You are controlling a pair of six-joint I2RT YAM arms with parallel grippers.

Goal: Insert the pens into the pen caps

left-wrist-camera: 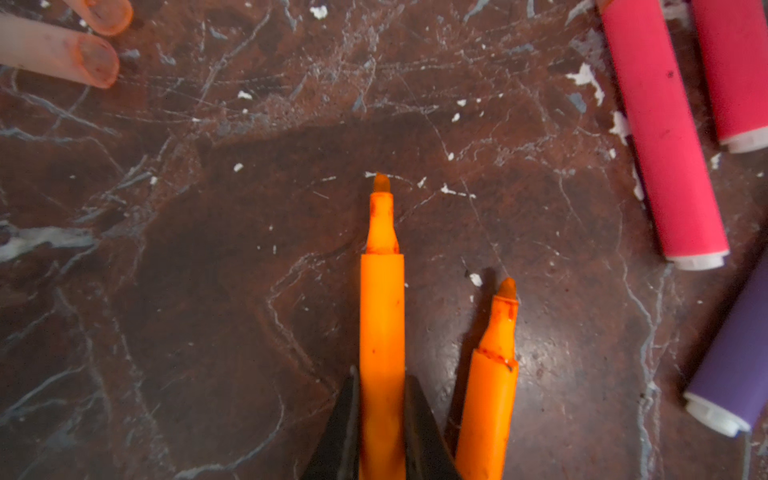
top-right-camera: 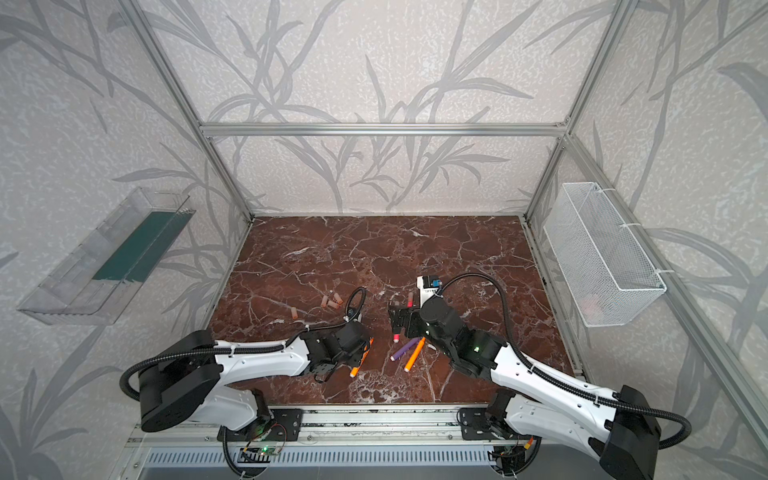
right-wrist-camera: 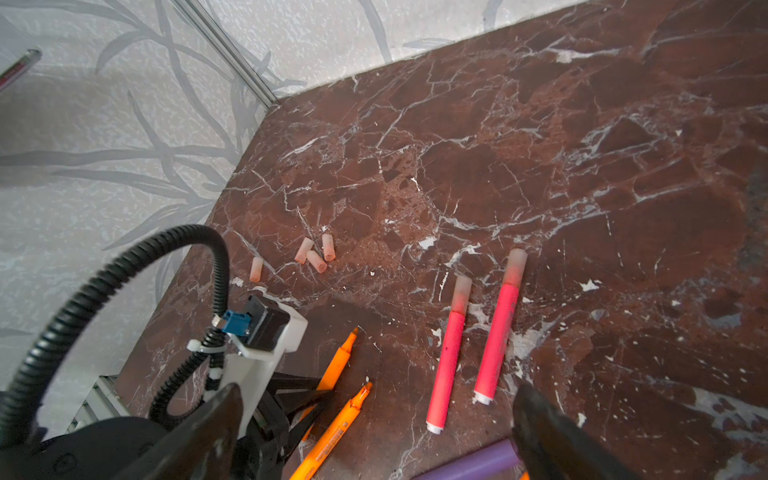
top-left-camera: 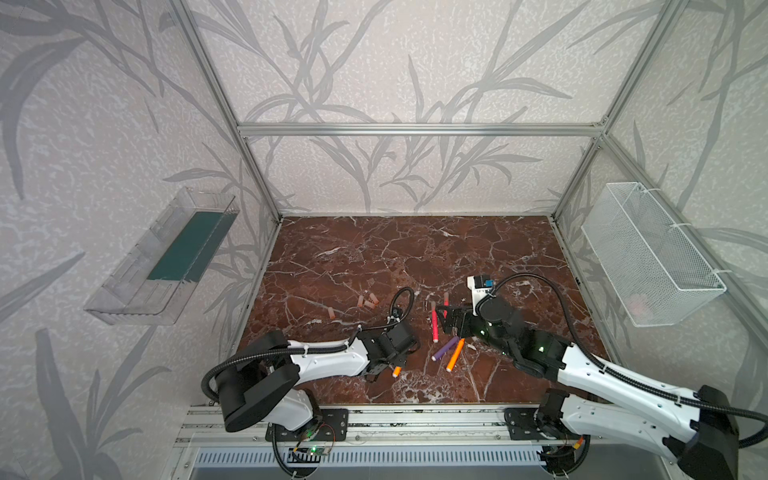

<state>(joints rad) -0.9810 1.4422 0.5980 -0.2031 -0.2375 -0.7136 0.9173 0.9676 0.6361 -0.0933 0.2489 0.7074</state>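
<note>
Orange pen (left-wrist-camera: pixel 381 332) sat clamped between black fingers (left-wrist-camera: pixel 419 419) of my left gripper (left-wrist-camera: pixel 381 399), jaws closed tight on barrel. Position: front part of marble table (top-left-camera: pixel 374 257), left of middle. Long axis ran straight out from gripper, bare felt tip leading toward far wall. Second orange pen (left-wrist-camera: pixel 492 395) lay just beside, nearly parallel, tip same way. Four loose pen caps (right-wrist-camera: pixel 316 255) lay beyond, leftward. Two capped pink pens (right-wrist-camera: pixel 446 353), purple pen (top-left-camera: pixel 444 348) and third orange pen (top-left-camera: pixel 455 354) lay near my right gripper (right-wrist-camera: pixel 376 428), jaws wide apart, holding nothing.

marble table (top-left-camera: pixel 374 257) | clear bin (top-left-camera: pixel 124 291) left wall | white mesh basket (top-left-camera: pixel 648 253) right wall
</note>
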